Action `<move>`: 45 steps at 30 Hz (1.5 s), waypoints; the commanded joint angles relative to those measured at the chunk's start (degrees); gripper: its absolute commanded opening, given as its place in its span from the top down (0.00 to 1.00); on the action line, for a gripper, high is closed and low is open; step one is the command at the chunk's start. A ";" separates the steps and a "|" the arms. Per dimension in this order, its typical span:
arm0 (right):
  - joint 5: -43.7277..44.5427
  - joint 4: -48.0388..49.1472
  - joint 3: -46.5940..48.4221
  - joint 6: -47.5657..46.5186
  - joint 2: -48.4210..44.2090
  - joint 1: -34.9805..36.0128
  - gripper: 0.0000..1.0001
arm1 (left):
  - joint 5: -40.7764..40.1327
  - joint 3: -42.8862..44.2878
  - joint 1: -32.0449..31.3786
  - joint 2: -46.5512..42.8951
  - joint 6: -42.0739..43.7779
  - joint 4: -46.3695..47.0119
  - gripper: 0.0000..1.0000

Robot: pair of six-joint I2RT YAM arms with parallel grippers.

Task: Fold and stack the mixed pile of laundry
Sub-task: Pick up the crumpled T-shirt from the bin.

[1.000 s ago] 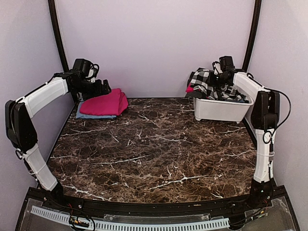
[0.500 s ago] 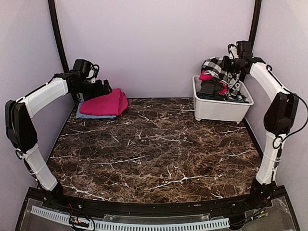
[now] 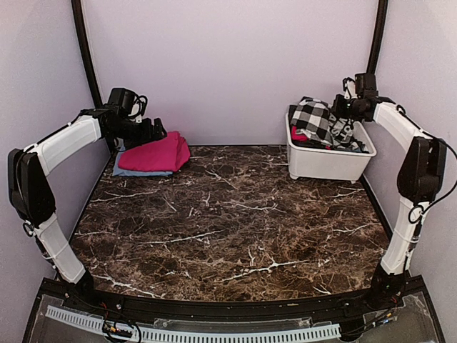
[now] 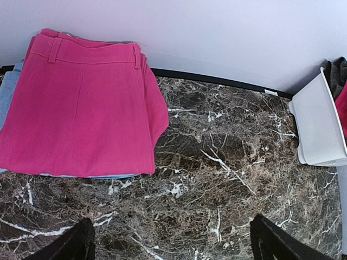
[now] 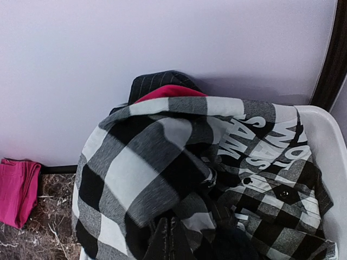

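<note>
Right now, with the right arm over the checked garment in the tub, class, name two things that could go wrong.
1. The right gripper may pinch only a fold of the checked garment, which may slip free.
2. A red piece and a dark striped piece lie bunched against it in the white tub, so they might be dragged out too.

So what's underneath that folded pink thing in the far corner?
A light-blue piece lies under the magenta-pink cloth; only its edges peek out at the left and near side. The rest is covered, so I cannot tell whether anything else is beneath.
</note>
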 commanded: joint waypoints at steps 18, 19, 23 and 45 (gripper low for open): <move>9.90 -18.91 -8.30 -6.93 -9.19 -2.60 0.27 | 1.61 -0.75 -0.20 -2.64 -0.17 0.23 0.01; 10.55 -19.04 -10.04 -6.81 -10.04 -2.86 0.25 | 1.78 -0.73 -0.20 -2.52 -0.39 0.35 0.01; 10.50 -19.31 -13.11 -6.24 -10.50 -4.30 0.24 | 2.40 -0.86 -0.20 -2.42 -0.79 0.55 0.01; 5.55 -18.58 -5.69 -7.12 -5.89 -4.86 1.00 | 2.25 -1.72 -0.20 -3.17 -1.18 1.51 0.01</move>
